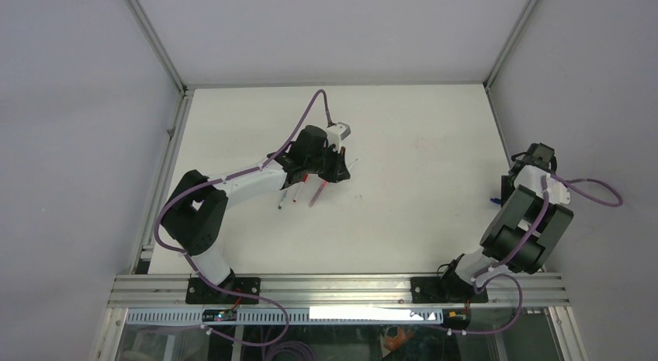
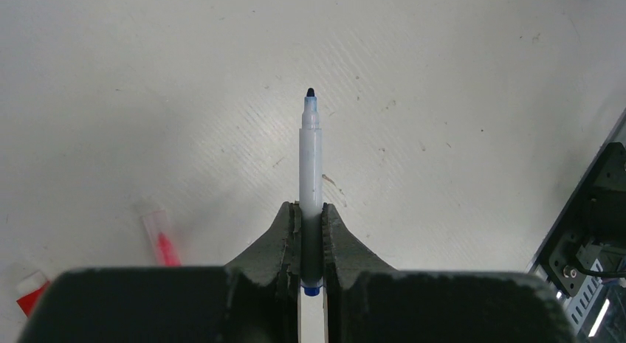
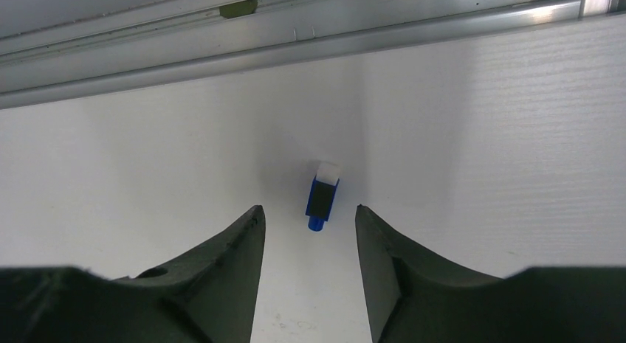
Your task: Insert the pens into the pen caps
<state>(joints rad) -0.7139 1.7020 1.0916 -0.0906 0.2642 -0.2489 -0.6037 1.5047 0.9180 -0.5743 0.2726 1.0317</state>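
Between the pinching left fingers (image 2: 284, 240), the blue pen (image 2: 311, 166) points tip-forward; right fingers (image 3: 236, 254) stand spread.

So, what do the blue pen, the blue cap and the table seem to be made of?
The blue pen: probably plastic, smooth white barrel with slight sheen, dark felt-like tip. The blue cap: likely hard plastic, even colour, crisp edges. The table: matte white board, perhaps laminate; fine lined texture, small scuffs.
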